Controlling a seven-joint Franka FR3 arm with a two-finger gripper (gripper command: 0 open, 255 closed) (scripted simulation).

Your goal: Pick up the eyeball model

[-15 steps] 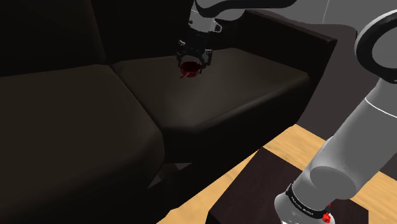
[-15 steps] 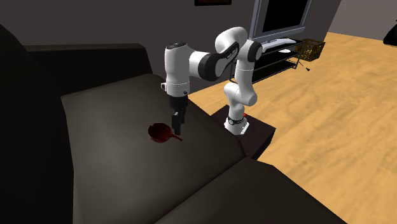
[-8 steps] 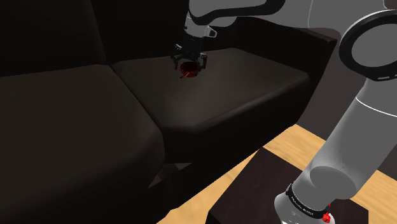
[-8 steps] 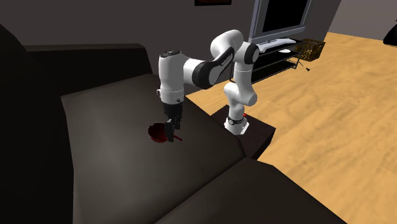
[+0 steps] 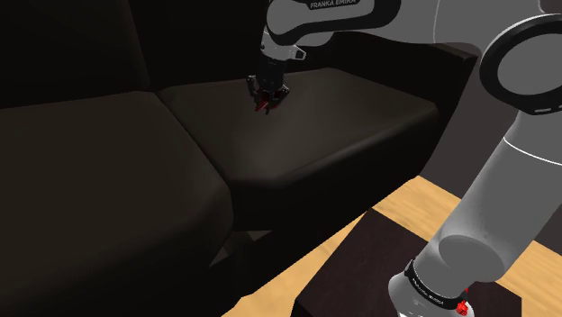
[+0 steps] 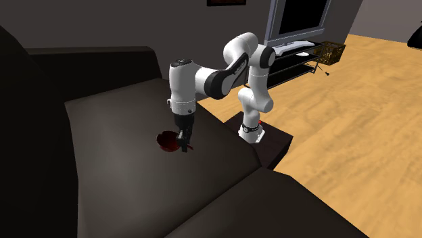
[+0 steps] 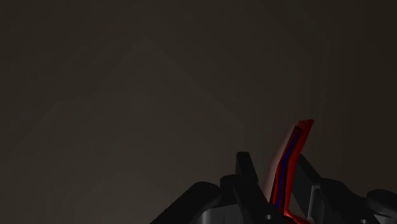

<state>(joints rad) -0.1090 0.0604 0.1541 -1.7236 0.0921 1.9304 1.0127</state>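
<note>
Wrist view: two black fingers rise from the lower edge and stand close together. Between them is a thin red strip with a blue core, part of the eyeball model. Its long axis runs along the fingers and leans toward the frame's upper right. The strip lies against the right-hand finger, so the fingers are judged to be closed on it; contact on the other side cannot be made out. Behind is the dark sofa seat.

Shoulder view, left to right: dark cushions span the left and centre of the frame. At upper centre the model shows as a small red patch directly under the fingertips. The white arm comes in from the upper right. The stand sits at lower right on a wooden floor.

Second exterior view, left to right: the model's dark red round body appears to rest on the seat left of centre, touching the fingers on their left side, and a thin red stalk pokes out to their right. Farther right are the arm and stand, with a television at upper right.

Judgement: the hold is on the thin part, with the bulk off to one side, so the body may swing when lifted.
</note>
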